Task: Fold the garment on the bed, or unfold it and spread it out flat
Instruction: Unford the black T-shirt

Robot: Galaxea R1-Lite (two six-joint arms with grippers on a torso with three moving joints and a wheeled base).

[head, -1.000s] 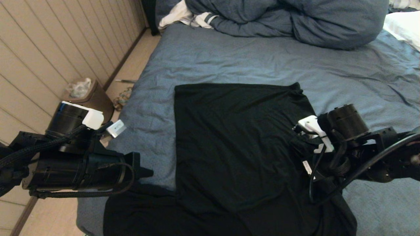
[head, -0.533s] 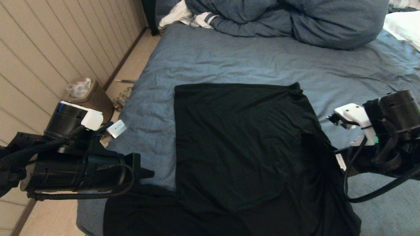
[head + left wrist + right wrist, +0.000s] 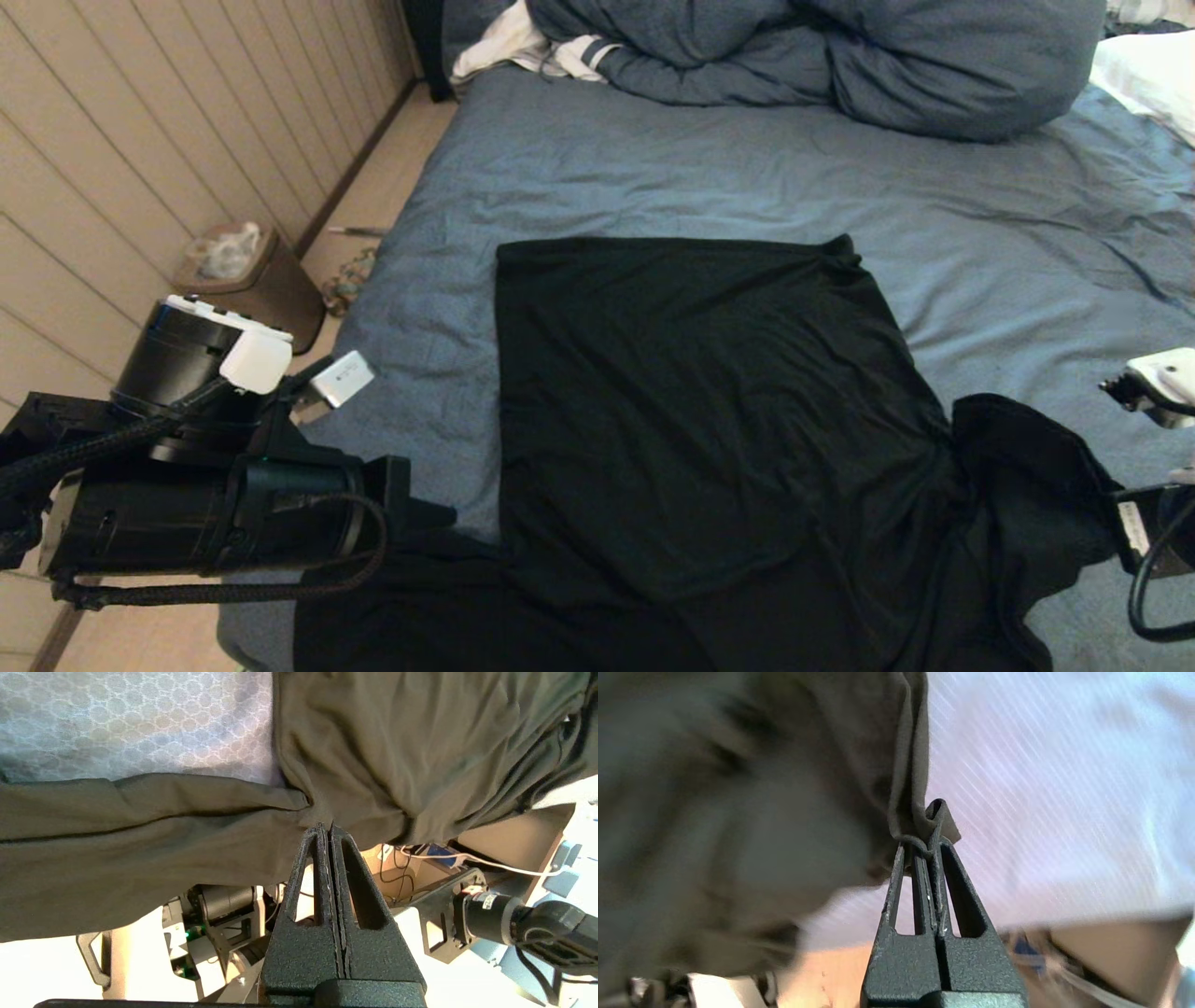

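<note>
In the head view we see the garment point(image 3: 700, 420) spread on the near half of the bed point(image 3: 700, 177), filling the picture from centre to 6 o'clock, one flap pulled out toward 4 o'clock. Our left gripper point(image 3: 439, 513) sits at 8 o'clock at the cloth's near-left part. The duvet point(image 3: 822, 56) lies bunched at 12 o'clock.

In the left wrist view, the left gripper's fingers point(image 3: 322, 858) press together, with nothing between them.

In the right wrist view, our right gripper point(image 3: 930, 847) clamps a gathered edge of the garment.

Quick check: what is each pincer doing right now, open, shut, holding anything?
Left pincer: shut and empty, over the garment's near left edge.
Right pincer: shut on a pinched fold of the garment.
</note>
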